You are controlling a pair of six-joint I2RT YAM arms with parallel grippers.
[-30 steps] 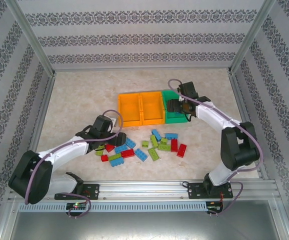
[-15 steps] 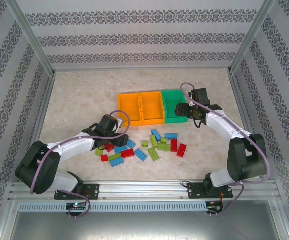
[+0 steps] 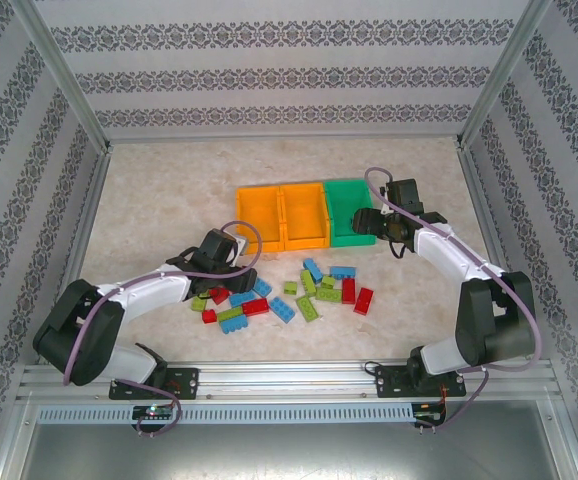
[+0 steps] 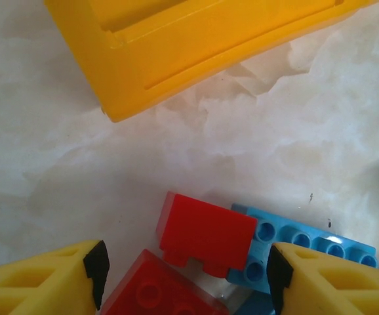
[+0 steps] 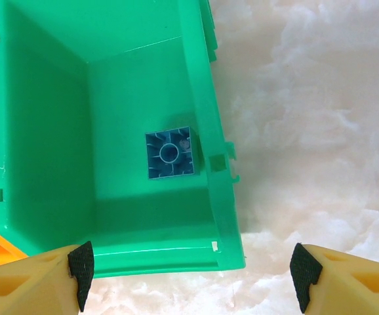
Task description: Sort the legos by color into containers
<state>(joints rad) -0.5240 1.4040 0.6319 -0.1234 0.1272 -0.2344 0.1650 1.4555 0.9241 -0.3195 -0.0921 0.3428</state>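
Here the left end effector [image 4: 184, 269] is set open astride a red brick [image 4: 206, 233] in the pile of legos [image 3: 289, 295] toward the desk's [image 3: 169, 200] near edge, evidently so it can be pinched. The right end effector [image 5: 191, 269] is held open and empty over the green bin [image 5: 45, 131], where one blue brick [image 5: 170, 153] lies. Two orange bins [image 3: 261, 220] are joined beside it, and roughly eighteen bricks lie loose.

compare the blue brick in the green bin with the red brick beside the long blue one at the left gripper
The blue brick lies in the green bin; the red brick lies on the table among other bricks. The blue brick is upside down, hollow underside up; the red brick is tipped, studs sideways. Both lie loose.
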